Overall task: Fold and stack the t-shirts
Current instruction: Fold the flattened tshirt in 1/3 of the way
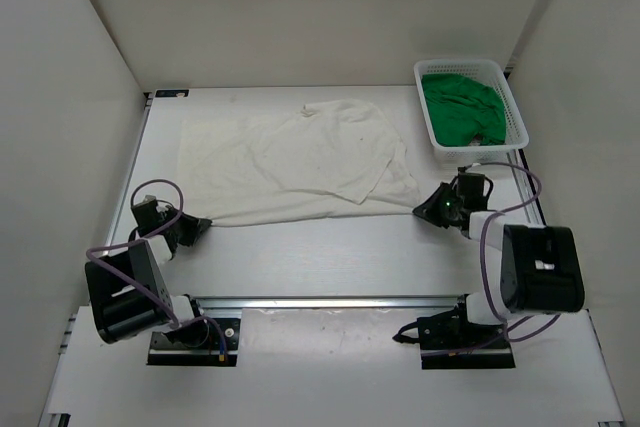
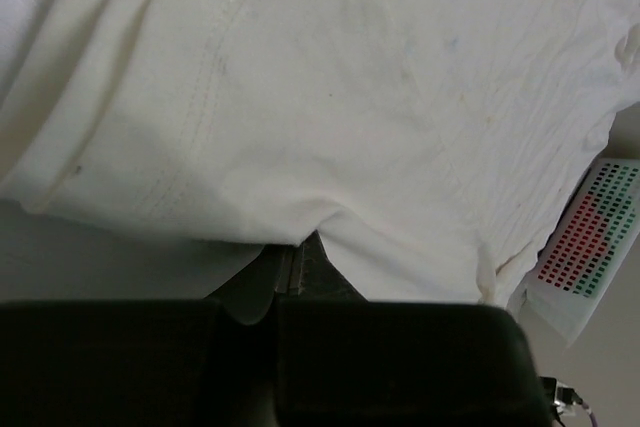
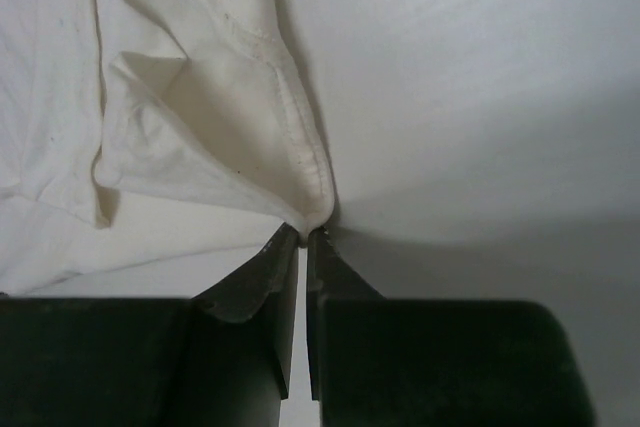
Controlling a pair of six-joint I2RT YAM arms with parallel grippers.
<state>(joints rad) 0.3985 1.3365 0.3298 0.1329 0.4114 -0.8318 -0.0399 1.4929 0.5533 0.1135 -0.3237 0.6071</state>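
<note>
The white t-shirt [image 1: 300, 162] lies spread and rumpled across the far half of the counter [image 1: 330, 257], its near hem running from the left arm to the right arm. The left tool [image 1: 205, 226] sits at the near left corner of that hem. From the left wrist, its two fingers are pressed together, and their tips disappear under a dip in the cloth edge, so the pinch itself is covered; it appears to be clamped on the hem. The right tool [image 1: 420, 209] is at the near right corner of the same shirt. From the right wrist, its fingers [image 3: 335, 277] are nearly closed, with only a thin slit between them, and the stitched corner of the shirt is drawn to a point right at their tips. The rest of that corner folds back on itself, hiding what lies beneath. At the far right of the counter stands a white mesh basket [image 1: 470, 67] with the green t-shirt [image 1: 460, 107] bunched inside, well apart from the white one. The left wrist view cuts the basket off at the frame edge. Red shows through its mesh holes beside green, probably the red t-shirt [image 2: 572, 239], but too little is visible to make out its shape. Both wrist views are blocked along the bottom by the dark tool bodies.
</note>
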